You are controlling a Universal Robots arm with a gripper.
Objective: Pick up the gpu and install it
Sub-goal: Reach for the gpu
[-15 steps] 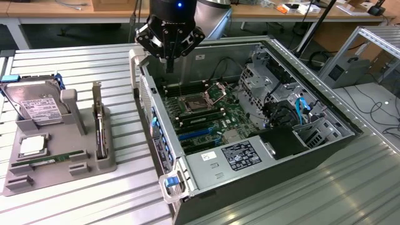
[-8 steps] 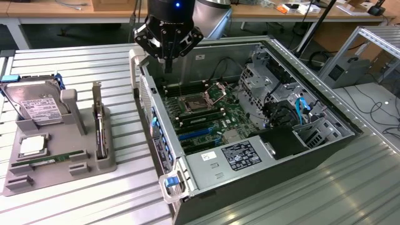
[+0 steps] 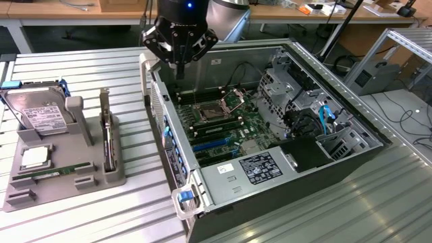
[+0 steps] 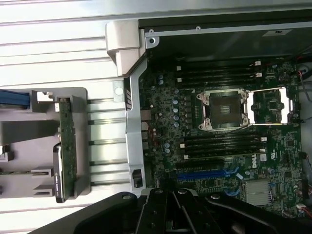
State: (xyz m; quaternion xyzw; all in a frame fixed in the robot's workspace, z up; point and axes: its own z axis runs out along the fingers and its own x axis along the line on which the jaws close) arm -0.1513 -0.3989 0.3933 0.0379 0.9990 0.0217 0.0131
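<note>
Though empty, end effector (image 3: pixel 179 74) (closed) hovers

Looks down into the open computer case (image 4: pixel 134 122), past the black gripper (image 4: pixel 170 214) hanging above the motherboard (image 4: pixel 165 112). Takes in an open processor socket (image 4: pixel 225 109) flanked on two sides by dark memory slots (image 4: pixel 219 73), with a blue expansion slot (image 4: pixel 204 173) and a finned heatsink (image 4: pixel 258 192) closer to the gripper. Finds the gpu (image 4: pixel 67 146) outside the case wall, standing on its long edge in a grey holder (image 4: pixel 29 131) on the ribbed metal worktop (image 4: pixel 53 44), well apart from the gripper.
</note>
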